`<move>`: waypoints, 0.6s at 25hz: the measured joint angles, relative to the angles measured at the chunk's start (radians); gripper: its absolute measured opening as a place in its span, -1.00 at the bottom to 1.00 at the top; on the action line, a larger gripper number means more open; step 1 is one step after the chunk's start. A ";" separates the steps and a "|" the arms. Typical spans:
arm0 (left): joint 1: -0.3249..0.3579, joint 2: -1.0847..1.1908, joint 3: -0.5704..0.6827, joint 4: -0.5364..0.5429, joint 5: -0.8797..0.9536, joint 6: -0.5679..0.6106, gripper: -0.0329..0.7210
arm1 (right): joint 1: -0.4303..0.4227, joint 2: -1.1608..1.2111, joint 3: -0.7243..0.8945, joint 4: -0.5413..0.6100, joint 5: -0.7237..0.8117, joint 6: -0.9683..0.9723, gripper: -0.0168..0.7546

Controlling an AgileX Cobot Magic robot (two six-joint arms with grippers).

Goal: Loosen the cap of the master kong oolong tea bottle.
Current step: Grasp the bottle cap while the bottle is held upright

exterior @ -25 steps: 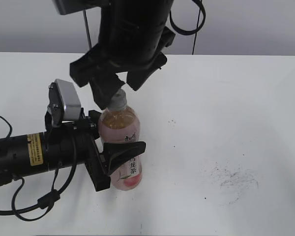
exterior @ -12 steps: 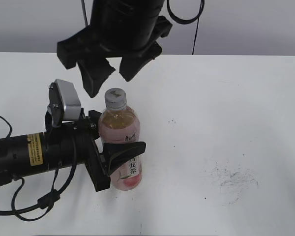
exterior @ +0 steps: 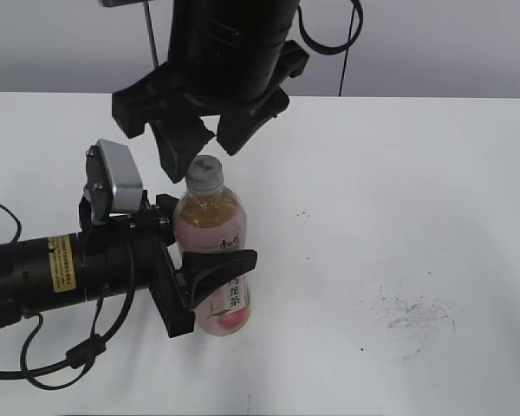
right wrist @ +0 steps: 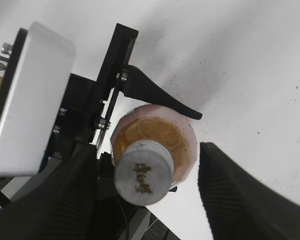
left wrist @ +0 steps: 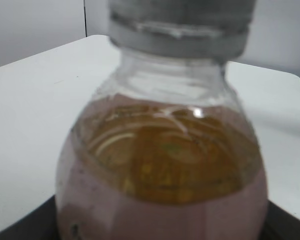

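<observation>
Step in hand, cap-loosening: my left gripper (exterior: 210,279) holds the tea bottle (exterior: 215,260) upright on the bench (exterior: 399,199), left of middle; my right gripper (exterior: 198,139) hangs wide above the cap (exterior: 204,173), apart; next, I lower and pinch it.

— What can we read here?
— On the bottle (exterior: 212,260), a white strip of Chinese characters; we make out 龙茶. The cap (right wrist: 142,172) has a dark logo, and the yellow sticker (exterior: 61,263) has print too small to read.
</observation>
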 joint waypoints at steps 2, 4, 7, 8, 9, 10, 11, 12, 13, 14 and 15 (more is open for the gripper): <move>0.000 0.000 0.000 0.000 0.000 0.000 0.22 | 0.000 0.000 0.001 0.000 0.000 0.000 0.26; 0.000 0.000 0.000 0.000 0.000 0.000 0.22 | 0.000 0.001 0.001 0.000 0.000 0.000 0.26; 0.000 0.000 0.000 0.000 0.000 0.000 0.22 | 0.000 0.011 0.001 0.000 0.000 0.000 0.26; 0.000 0.000 0.000 0.000 0.000 0.000 0.22 | 0.000 0.014 0.002 0.001 0.000 0.000 0.26; 0.000 0.000 0.000 0.000 0.000 0.000 0.22 | 0.000 0.014 0.004 0.001 0.000 0.000 0.26; 0.000 0.000 0.000 0.000 0.000 0.000 0.22 | 0.000 0.014 0.005 0.002 0.000 0.000 0.26; 0.000 0.000 0.000 0.000 0.000 0.000 0.22 | 0.000 0.014 0.005 0.002 0.000 0.000 0.25; 0.000 0.000 0.000 0.000 0.000 0.000 0.22 | 0.000 0.014 0.007 0.002 0.000 0.000 0.25; 0.000 0.000 0.000 0.000 0.000 0.000 0.22 | 0.000 0.014 0.011 0.002 0.000 0.000 0.25; 0.000 0.000 0.000 0.000 0.000 0.000 0.22 | 0.000 0.014 0.014 0.002 0.000 0.000 0.25; 0.000 0.000 0.000 0.000 0.000 0.000 0.22 | 0.000 0.014 0.017 0.002 0.000 0.000 0.25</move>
